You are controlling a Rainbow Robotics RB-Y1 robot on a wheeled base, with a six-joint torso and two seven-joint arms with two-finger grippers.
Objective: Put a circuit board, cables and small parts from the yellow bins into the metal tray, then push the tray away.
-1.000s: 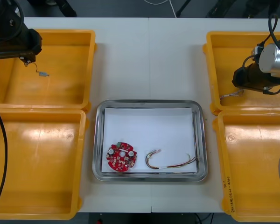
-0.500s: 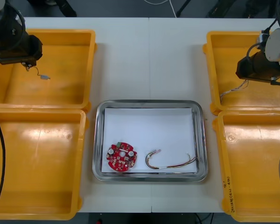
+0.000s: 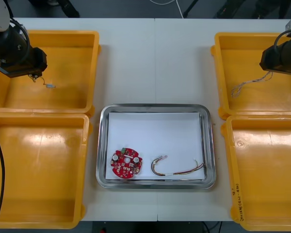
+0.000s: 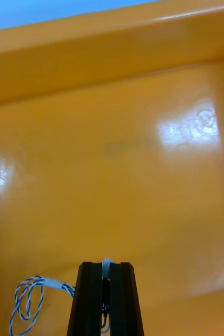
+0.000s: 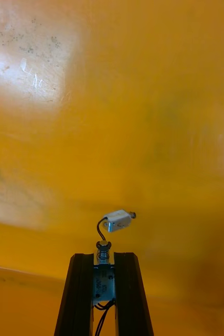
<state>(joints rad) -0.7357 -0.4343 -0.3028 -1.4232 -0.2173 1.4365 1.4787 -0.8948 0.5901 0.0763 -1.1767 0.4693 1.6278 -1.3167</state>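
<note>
My left gripper (image 3: 33,76) hangs over the far left yellow bin (image 3: 77,43), shut on a small metal part (image 5: 103,281). A second small piece (image 5: 117,220) dangles from it on a short black wire, also seen as the dangling piece (image 3: 50,86). My right gripper (image 3: 270,72) is above the far right yellow bin (image 3: 233,48), shut on a twisted blue and white cable (image 3: 245,85) that trails down towards the bin floor; its loop (image 4: 25,302) shows beside the fingers. The metal tray (image 3: 103,145) holds a round red circuit board (image 3: 126,163) and a red and yellow cable (image 3: 177,168).
Two more yellow bins, near left (image 3: 39,170) and near right (image 3: 262,179), flank the tray. Bare white table lies between the far bins, beyond the tray.
The left gripper has drifted a little nearer and to the right with its part. The right gripper has risen and moved right, pulling the blue and white cable up off the bin floor.
</note>
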